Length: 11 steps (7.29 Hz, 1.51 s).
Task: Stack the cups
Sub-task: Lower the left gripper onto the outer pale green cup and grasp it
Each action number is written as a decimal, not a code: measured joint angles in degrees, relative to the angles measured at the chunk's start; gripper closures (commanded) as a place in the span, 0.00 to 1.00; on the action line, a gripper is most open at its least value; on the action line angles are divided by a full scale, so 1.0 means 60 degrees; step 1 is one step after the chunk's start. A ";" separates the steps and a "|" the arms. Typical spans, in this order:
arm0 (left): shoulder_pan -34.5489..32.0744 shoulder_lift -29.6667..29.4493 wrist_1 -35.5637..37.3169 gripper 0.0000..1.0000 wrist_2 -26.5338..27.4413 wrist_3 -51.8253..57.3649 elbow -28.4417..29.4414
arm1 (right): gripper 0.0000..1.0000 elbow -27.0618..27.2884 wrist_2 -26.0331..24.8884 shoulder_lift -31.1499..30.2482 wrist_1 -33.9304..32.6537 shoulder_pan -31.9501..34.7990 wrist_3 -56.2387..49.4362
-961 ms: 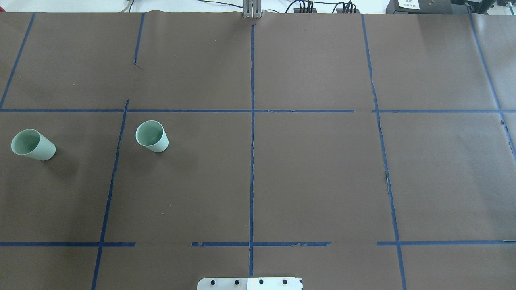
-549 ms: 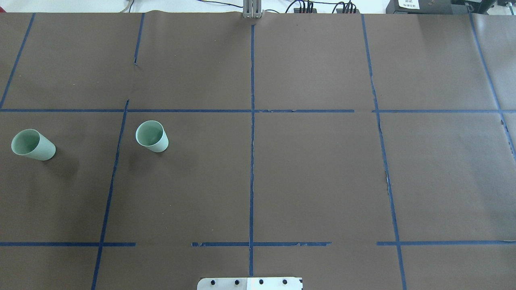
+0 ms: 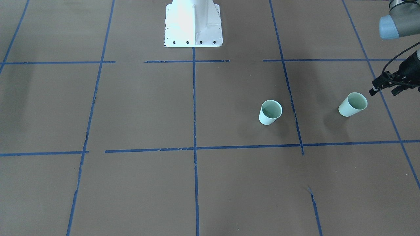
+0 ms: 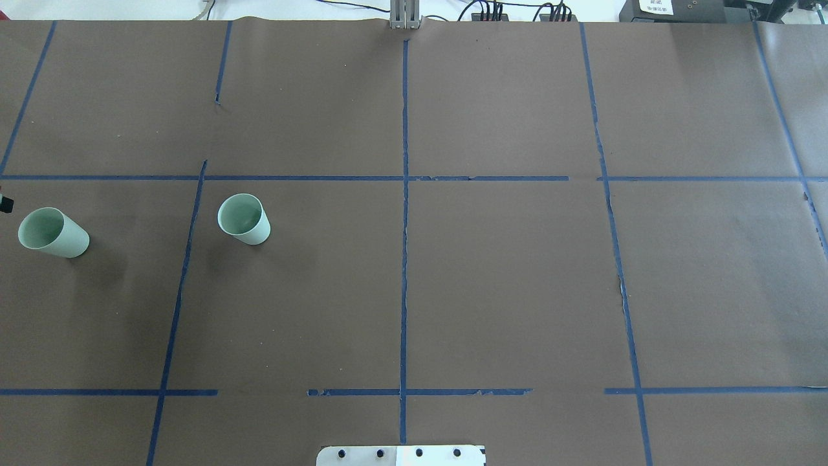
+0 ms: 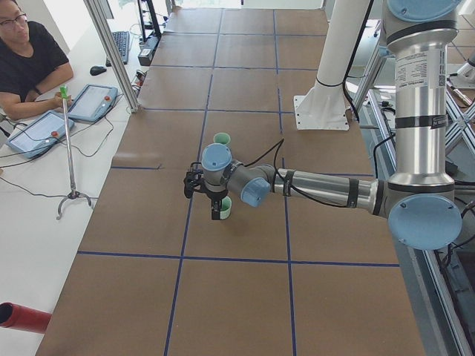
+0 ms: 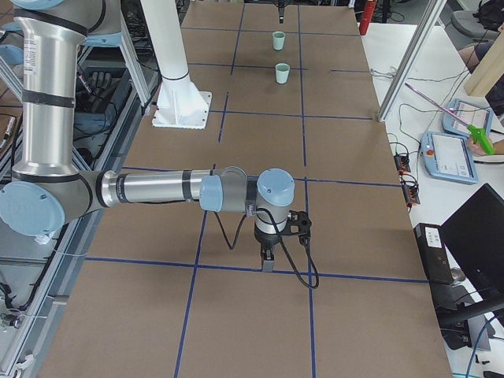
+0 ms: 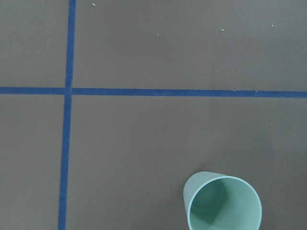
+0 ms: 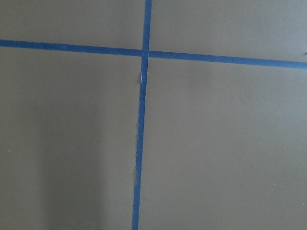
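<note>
Two pale mint-green cups stand upright and apart on the brown table. The outer cup [image 4: 53, 233] [image 3: 352, 104] is near the table's left end. The inner cup [image 4: 244, 219] [image 3: 270, 112] is closer to the centre. My left gripper [image 3: 383, 91] hovers beside and above the outer cup, fingers apart, empty. Only one tip of it [image 4: 5, 204] shows at the overhead view's left edge. The left wrist view shows the outer cup [image 7: 223, 203] at bottom right. My right gripper [image 6: 268, 260] shows only in the exterior right view, far from the cups; it is empty, but I cannot tell whether it is open.
Blue tape lines [image 4: 404, 194] split the brown table cover into squares. The white robot base [image 3: 193, 23] stands at the table's near-robot edge. An operator [image 5: 30, 59] sits with tablets [image 5: 93, 102] beside the table. A thin stand [image 5: 68, 148] is next to them.
A tip of my left gripper has come into the overhead view at the left edge, above the outer cup. Both cups have stayed in place.
</note>
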 measured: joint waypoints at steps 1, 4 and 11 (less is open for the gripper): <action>0.0180 -0.0011 -0.0119 0.00 0.0012 -0.0088 0.0148 | 0.00 0.0002 0.0003 0.0000 -0.0001 0.0001 0.0000; 0.0713 -0.0116 -0.0247 0.00 0.0194 -0.0205 0.0595 | 0.00 0.0008 0.0001 0.0000 -0.0004 0.0003 0.0000; 0.0873 -0.0379 -0.0693 0.88 0.0214 -0.0215 0.1316 | 0.00 0.0005 0.0001 0.0000 -0.0006 0.0003 0.0000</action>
